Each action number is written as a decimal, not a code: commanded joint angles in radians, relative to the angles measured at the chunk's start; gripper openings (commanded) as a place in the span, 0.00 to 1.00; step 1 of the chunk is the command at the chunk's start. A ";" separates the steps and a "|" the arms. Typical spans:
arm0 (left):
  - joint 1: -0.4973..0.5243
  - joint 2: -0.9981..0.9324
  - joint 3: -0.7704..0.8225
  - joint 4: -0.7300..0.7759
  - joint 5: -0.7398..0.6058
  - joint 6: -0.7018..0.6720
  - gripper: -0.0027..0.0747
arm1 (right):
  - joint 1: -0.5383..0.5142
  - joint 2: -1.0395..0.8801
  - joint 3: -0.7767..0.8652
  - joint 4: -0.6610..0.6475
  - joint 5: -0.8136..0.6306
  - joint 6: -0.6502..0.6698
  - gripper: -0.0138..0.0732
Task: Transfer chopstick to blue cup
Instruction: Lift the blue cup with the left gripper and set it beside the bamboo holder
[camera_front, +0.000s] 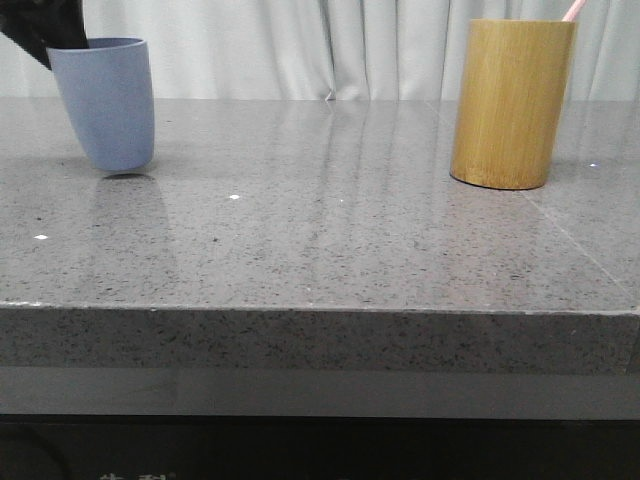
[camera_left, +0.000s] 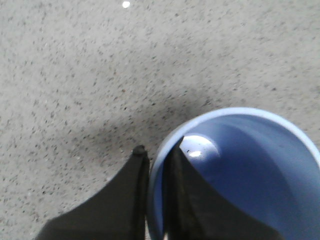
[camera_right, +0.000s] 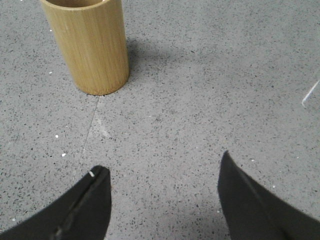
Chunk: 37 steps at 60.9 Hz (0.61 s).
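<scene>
The blue cup (camera_front: 105, 100) is at the far left of the table, tilted, its base at or just above the surface. My left gripper (camera_left: 158, 147) is shut on the cup's rim (camera_left: 155, 165), with one finger inside the cup and one outside; it shows in the front view as a black shape (camera_front: 45, 35) at the cup's top left. The cup's inside (camera_left: 250, 170) looks empty. A pink chopstick tip (camera_front: 572, 10) sticks out of the bamboo holder (camera_front: 512, 100) at the far right. My right gripper (camera_right: 163, 162) is open and empty above bare table, short of the holder (camera_right: 87, 45).
The grey speckled stone table (camera_front: 330, 230) runs between the cup and the holder, with its front edge (camera_front: 320, 310) near the camera. A white curtain (camera_front: 300, 45) hangs behind the table. A thin pale streak (camera_right: 310, 92) lies on the table beside the right gripper.
</scene>
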<state>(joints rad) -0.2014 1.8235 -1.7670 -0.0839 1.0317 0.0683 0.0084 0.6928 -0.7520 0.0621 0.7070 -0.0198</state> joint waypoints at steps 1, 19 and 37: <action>-0.045 -0.055 -0.078 -0.016 -0.033 0.001 0.01 | -0.004 0.003 -0.028 0.005 -0.063 -0.010 0.70; -0.241 -0.011 -0.221 -0.012 -0.010 0.019 0.01 | -0.004 0.003 -0.028 0.005 -0.069 -0.010 0.70; -0.338 0.083 -0.303 -0.009 -0.004 0.019 0.01 | -0.004 0.003 -0.028 0.005 -0.070 -0.010 0.70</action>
<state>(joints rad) -0.5228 1.9420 -2.0249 -0.0858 1.0771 0.0876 0.0084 0.6928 -0.7520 0.0621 0.7070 -0.0213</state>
